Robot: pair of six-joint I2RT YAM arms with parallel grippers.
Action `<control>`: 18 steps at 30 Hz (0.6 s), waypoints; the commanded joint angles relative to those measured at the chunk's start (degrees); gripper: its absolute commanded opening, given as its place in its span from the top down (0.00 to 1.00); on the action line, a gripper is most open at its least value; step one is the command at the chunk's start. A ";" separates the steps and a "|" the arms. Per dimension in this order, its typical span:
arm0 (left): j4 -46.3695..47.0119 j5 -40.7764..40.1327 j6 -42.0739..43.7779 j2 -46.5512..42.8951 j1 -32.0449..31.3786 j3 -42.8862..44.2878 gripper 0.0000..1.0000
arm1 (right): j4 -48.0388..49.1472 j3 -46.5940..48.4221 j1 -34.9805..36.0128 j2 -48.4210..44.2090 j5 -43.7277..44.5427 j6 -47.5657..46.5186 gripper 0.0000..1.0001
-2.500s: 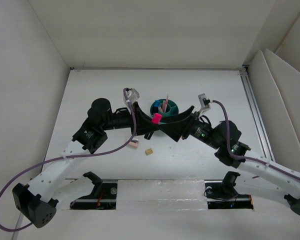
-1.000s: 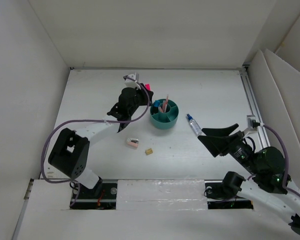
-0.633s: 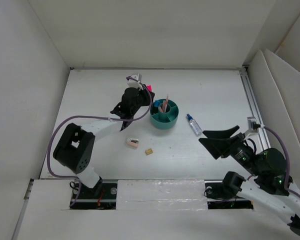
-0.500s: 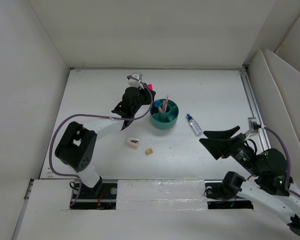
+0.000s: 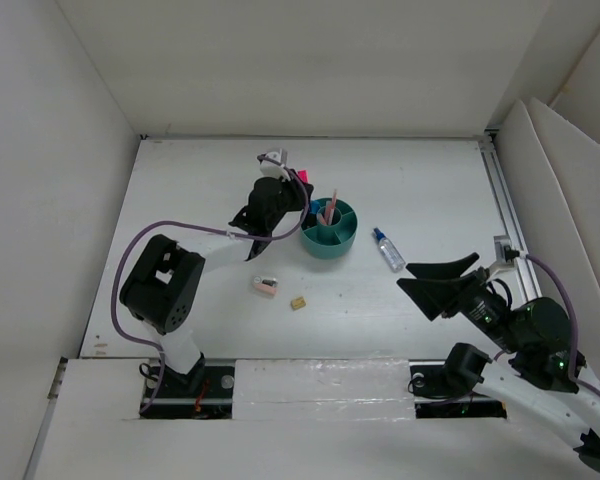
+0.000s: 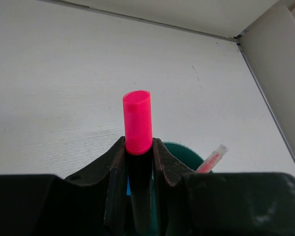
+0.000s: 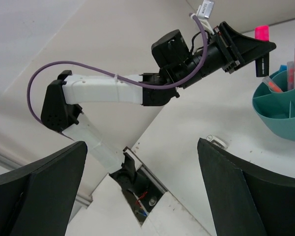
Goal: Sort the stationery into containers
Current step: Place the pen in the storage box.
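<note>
White bench (image 5: 200, 170) with both arms over it. The right arm is pulled back to its own side, right fingers (image 7: 39, 191) spread wide with nothing between them. The teal organizer (image 5: 329, 243) sits mid-bench with a thin pink pen (image 5: 330, 205) standing in its centre cup, plus something blue in a far compartment. The left fingers (image 6: 117, 160) are pinching a black marker (image 6: 137, 123) by its body, pink cap pointing up, held off the bench just beside the organizer's left rim. The small clear bottle (image 5: 387, 249) lies to the right of the organizer. The pale pink eraser (image 5: 266, 287) and tiny tan block (image 5: 298, 302) are near each other in front of it.
</note>
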 commanded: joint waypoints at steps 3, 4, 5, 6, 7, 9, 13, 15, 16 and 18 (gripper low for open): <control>6.04 -1.16 0.28 -0.13 -0.62 -1.72 1.00 | 0.20 -1.15 0.61 -0.57 -0.67 -1.57 0.00; 6.04 -1.17 0.28 -0.13 -1.14 -2.24 1.00 | 0.20 -1.16 0.61 -0.57 -0.67 -1.57 0.00; 6.04 -1.17 0.28 -0.13 -1.15 -2.24 1.00 | 0.20 -1.16 0.61 -0.57 -0.67 -1.57 0.00; 6.57 -1.17 0.28 -0.13 -1.15 -2.24 1.00 | 0.20 -1.16 0.61 -0.57 -0.67 -1.57 0.00; 6.57 -1.78 0.28 0.39 -1.15 -2.24 1.00 | 0.20 -1.16 0.61 -0.57 -0.67 -1.57 0.00; 6.57 -1.78 0.81 0.40 -1.15 -2.86 1.00 | 0.20 -1.16 0.61 -0.57 -0.67 -1.57 0.00; 6.57 -3.45 0.81 0.40 -1.68 -2.86 1.00 | 0.20 -1.16 0.61 -1.10 -0.67 -1.57 0.00; 6.57 -4.33 0.81 0.93 -1.68 -3.48 1.00 | 0.20 -1.16 0.61 -1.10 -0.67 -1.57 0.00; 6.57 -4.33 0.81 0.93 -1.68 -3.48 1.00 | 0.20 -1.16 0.61 -1.10 -0.67 -2.09 0.00; 6.57 -4.86 0.81 1.53 -1.68 -3.48 1.00 | 0.20 -1.16 0.61 -1.10 -0.67 -2.10 0.00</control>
